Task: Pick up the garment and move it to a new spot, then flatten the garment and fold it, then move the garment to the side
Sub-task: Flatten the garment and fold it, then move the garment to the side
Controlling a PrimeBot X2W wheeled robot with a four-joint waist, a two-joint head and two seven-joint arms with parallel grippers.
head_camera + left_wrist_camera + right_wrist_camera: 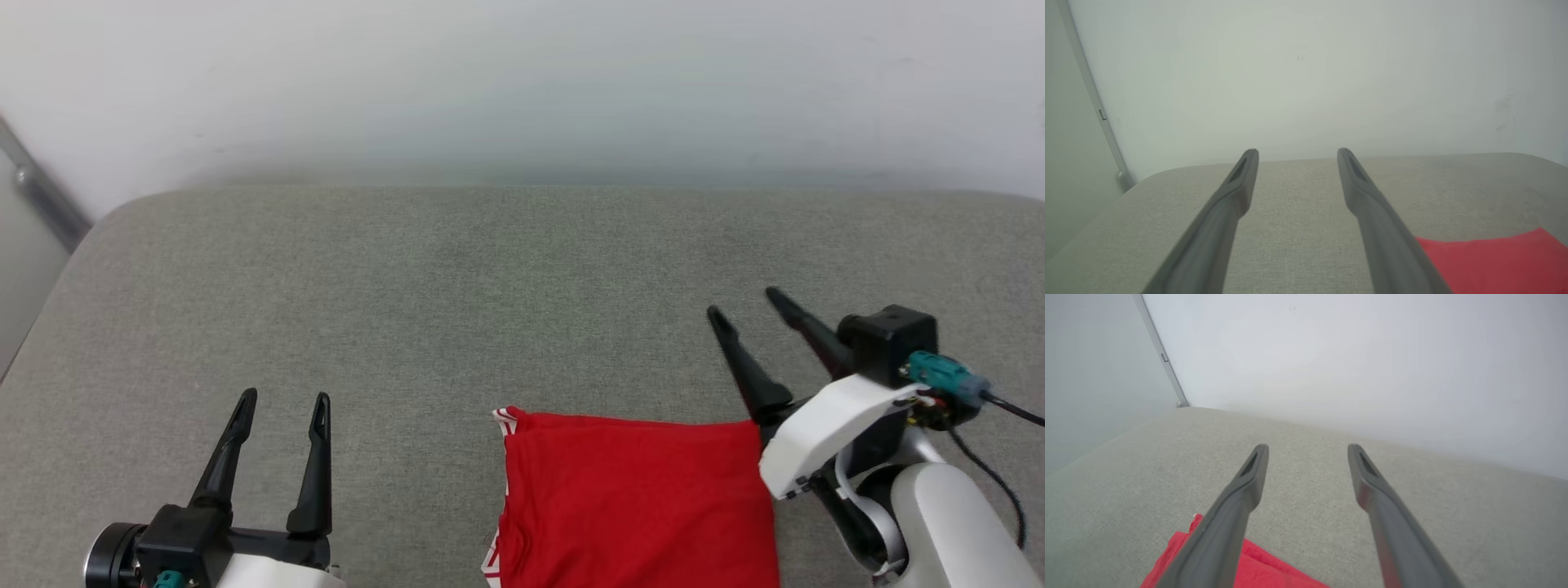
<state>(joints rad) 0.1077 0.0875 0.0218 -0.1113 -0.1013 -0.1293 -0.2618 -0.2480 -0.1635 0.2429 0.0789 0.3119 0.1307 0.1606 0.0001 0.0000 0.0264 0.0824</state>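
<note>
The garment lies folded as a flat red rectangle at the near edge of the grey cushion, right of centre, with striped red-white trim showing along its left side. Its lettering and number are hidden. In the left wrist view a red corner of the garment lies to the right of the fingers. In the right wrist view the garment sits below the left finger. My left gripper is open at the lower left, apart from the cloth. My right gripper is open, raised over the garment's far right corner, holding nothing.
The grey upholstered surface stretches wide toward a pale wall at the back. A grey metal strip runs down the wall at the far left corner. The cushion's edges curve off at left and right.
</note>
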